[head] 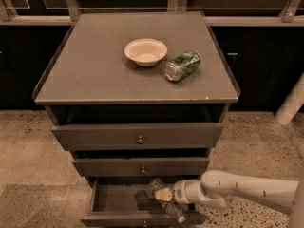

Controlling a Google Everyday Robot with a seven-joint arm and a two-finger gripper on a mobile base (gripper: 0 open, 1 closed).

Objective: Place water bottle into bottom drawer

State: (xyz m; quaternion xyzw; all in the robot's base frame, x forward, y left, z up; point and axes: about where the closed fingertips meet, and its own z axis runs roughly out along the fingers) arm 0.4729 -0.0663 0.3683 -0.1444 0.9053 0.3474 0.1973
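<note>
The water bottle is clear with a white cap pointing down and to the right. It hangs tilted inside the open bottom drawer, over its right half. My gripper reaches in from the right on a white arm and is shut on the bottle's middle. The bottle's lower end is close to the drawer's front wall. I cannot tell whether it touches the drawer floor.
A white bowl and a green patterned can lying on its side are on the cabinet top. The top drawer and middle drawer are above my arm. A white post stands at the right.
</note>
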